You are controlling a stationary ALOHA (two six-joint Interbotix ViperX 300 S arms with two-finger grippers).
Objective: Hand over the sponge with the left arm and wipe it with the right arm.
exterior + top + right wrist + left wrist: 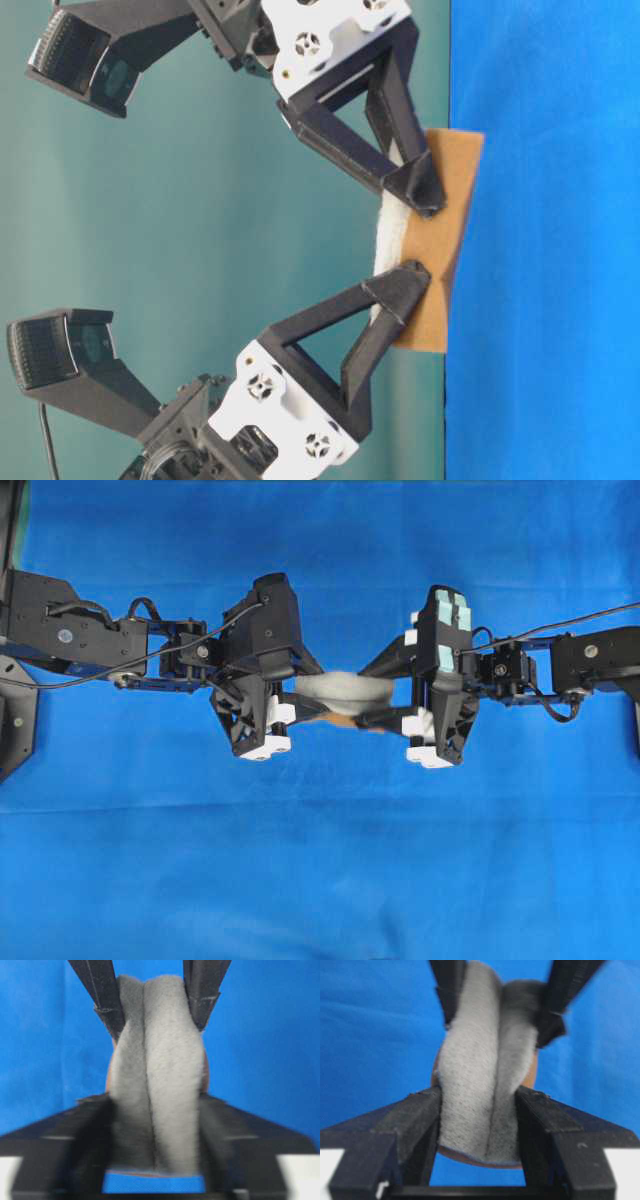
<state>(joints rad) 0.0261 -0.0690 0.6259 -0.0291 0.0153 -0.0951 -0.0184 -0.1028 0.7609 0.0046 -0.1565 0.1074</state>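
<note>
Above the blue cloth [320,880], both jaws pinch the sponge [345,688], its orange side plainly visible from table level.

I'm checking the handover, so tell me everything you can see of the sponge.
The sponge is a soft rectangular pad, fuzzy pale grey on one face, thin orange-tan backing on the other. It hangs above the blue cloth, squeezed lengthwise into a fold. The left gripper pinches one end and the right gripper the other; nothing else touches it.
</note>
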